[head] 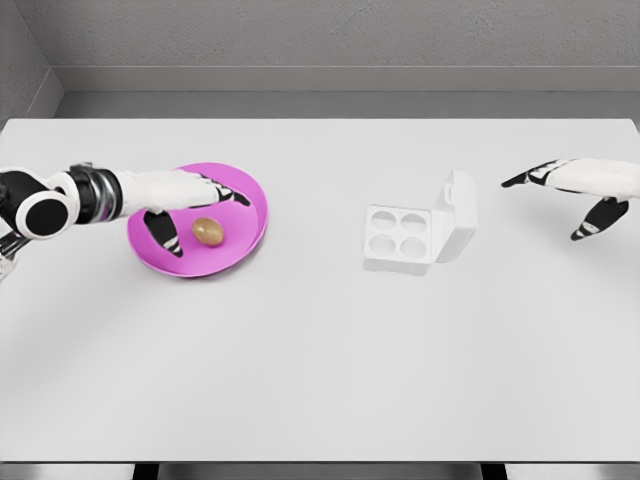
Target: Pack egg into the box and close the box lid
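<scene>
Fingers [165, 235] of your left hand [185, 200] are spread over the egg [208, 231] on the pink plate [250, 190], holding nothing. The round egg may roll away toward three o'clock, short of the open box [400, 240], if you pinch off-centre.

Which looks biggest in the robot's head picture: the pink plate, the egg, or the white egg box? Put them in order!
Biggest to smallest, as they look in the head view:
1. The pink plate, the widest.
2. The white egg box, its lid open, a bit smaller than the plate.
3. The egg, much the smallest, lying on the plate.
</scene>
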Motion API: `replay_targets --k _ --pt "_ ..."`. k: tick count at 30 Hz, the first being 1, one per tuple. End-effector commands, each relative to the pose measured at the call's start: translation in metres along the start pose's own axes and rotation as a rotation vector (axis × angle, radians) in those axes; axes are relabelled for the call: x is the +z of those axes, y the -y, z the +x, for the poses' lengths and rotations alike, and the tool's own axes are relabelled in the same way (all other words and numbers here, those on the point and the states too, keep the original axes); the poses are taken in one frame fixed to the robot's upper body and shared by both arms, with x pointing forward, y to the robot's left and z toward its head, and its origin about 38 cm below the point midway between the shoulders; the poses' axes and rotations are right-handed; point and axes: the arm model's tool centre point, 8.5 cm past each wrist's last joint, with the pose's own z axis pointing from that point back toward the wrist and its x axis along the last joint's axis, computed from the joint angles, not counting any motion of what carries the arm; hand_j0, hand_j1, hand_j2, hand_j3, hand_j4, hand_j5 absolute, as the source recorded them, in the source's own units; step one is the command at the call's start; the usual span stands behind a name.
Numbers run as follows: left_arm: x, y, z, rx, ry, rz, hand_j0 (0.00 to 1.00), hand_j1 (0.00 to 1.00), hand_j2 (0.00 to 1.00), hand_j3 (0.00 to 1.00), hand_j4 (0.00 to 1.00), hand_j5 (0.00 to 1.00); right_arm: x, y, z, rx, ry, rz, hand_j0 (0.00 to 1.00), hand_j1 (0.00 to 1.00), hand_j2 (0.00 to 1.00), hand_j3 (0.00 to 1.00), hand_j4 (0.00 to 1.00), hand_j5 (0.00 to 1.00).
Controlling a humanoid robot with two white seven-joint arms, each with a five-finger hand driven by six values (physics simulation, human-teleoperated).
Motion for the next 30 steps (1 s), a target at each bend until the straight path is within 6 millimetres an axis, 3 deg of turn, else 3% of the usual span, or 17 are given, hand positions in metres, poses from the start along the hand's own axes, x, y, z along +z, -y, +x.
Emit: replay_targets --k 1,5,11,15,23,30 --pt "-0.001 -0.005 0.002 0.0 0.005 0.017 1.0 1.0 1.0 1.0 1.0 1.0 0.0 0.003 0.004 0.008 0.011 -0.006 1.0 1.0 1.0 1.0 1.0 1.0" --pt "-0.005 -0.001 -0.01 0.029 -0.02 0.005 1.0 1.0 1.0 1.0 1.0 1.0 -0.002 -0.003 0.006 0.004 0.017 0.007 1.0 1.0 1.0 1.0 1.0 1.0" --pt "-0.013 0.004 -0.005 0.04 -0.005 -0.002 1.0 1.0 1.0 1.0 1.0 1.0 -0.006 -0.004 0.009 0.006 0.028 0.008 1.0 1.0 1.0 1.0 1.0 1.0" --pt "-0.018 0.01 -0.013 0.068 -0.022 -0.013 1.0 1.0 1.0 1.0 1.0 1.0 -0.002 -0.003 0.007 0.004 0.02 0.003 1.0 1.0 1.0 1.0 1.0 1.0" --pt "-0.025 0.009 -0.006 0.071 -0.005 -0.011 1.0 1.0 1.0 1.0 1.0 1.0 -0.002 -0.018 0.005 -0.012 0.018 0.031 1.0 1.0 1.0 1.0 1.0 1.0" --pt "-0.031 0.01 -0.016 0.105 -0.025 0.007 1.0 1.0 1.0 1.0 1.0 1.0 -0.006 -0.021 0.012 -0.002 0.039 0.037 1.0 1.0 1.0 1.0 1.0 1.0"
